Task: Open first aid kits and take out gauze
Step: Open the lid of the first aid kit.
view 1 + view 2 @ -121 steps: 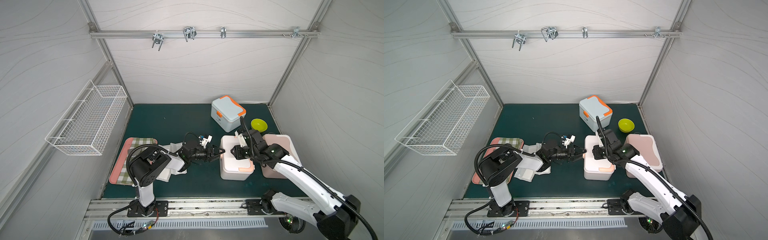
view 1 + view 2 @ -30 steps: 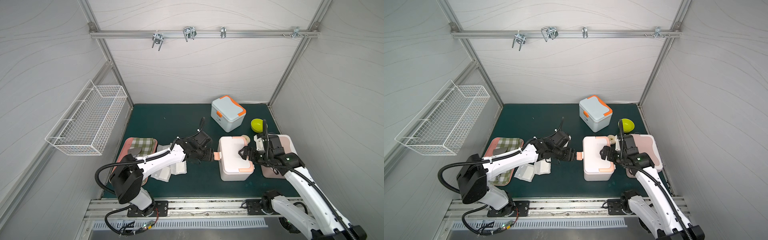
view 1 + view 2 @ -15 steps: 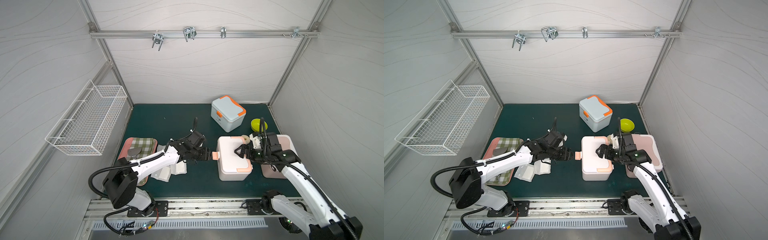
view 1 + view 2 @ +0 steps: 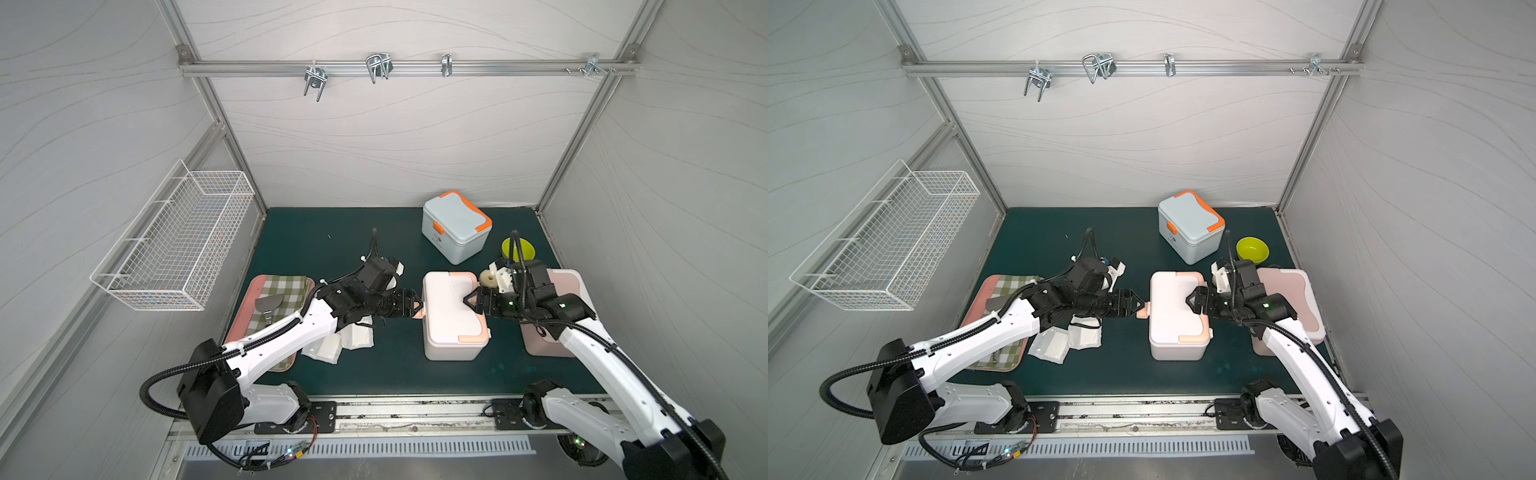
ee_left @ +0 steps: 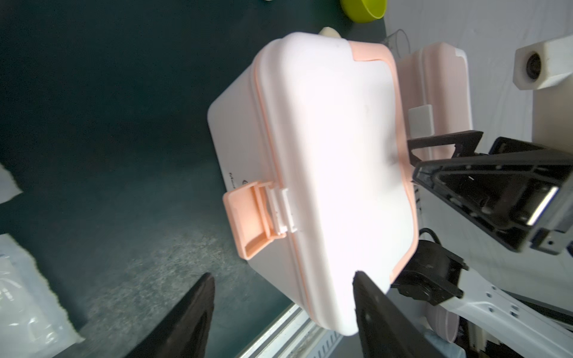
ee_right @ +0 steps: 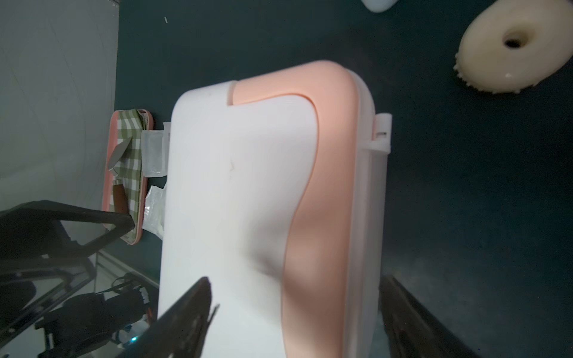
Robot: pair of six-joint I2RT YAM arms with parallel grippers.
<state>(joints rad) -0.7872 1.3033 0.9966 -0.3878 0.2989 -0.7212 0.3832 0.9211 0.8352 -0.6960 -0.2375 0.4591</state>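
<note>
On the green mat (image 4: 332, 241), the white first aid kit (image 4: 446, 320) (lid down) sits between the left gripper (image 4: 417, 308) and the right gripper (image 4: 467, 300), both with jaws spread.

White-peach kit (image 4: 451, 316) shut mid-mat, blue kit (image 4: 455, 226) behind, pink kit (image 4: 1293, 291) beside, gauze pouches (image 4: 332, 347) left.

Nothing legible is showing. A tiny dark print is sitting on the white first aid kit (image 5: 325, 161), blurring beyond reading.

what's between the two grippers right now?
The white kit with peach trim sits between left gripper and right gripper, seen in both top views.
</note>
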